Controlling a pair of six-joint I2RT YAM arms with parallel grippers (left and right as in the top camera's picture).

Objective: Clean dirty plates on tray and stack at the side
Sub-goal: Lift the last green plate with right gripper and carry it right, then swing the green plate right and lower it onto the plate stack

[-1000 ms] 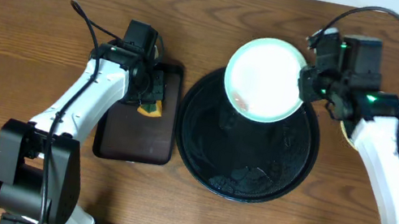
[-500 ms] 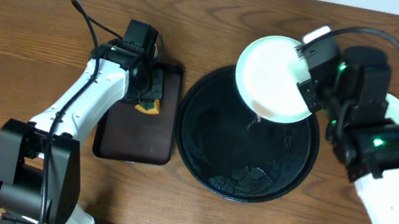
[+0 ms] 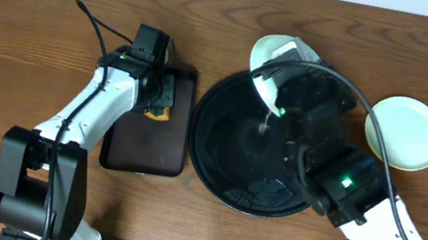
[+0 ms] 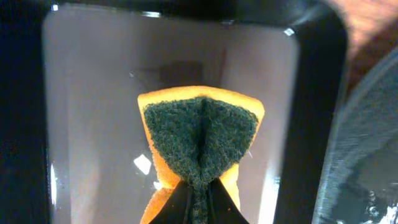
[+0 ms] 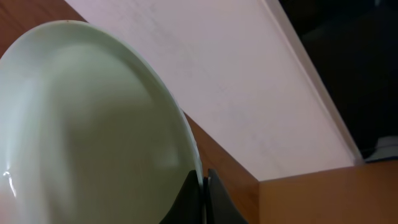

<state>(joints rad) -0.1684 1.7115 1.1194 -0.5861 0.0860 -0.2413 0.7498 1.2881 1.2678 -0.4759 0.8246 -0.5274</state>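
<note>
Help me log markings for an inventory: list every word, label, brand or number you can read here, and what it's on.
None: no readable text in any view. The held plate, the plate on the table, the round tray, the rectangular tray and the sponge are all unmarked as seen.

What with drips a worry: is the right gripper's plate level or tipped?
Tipped. The right gripper pinches the plate at its rim; overhead it looks foreshortened near the tray.
</note>
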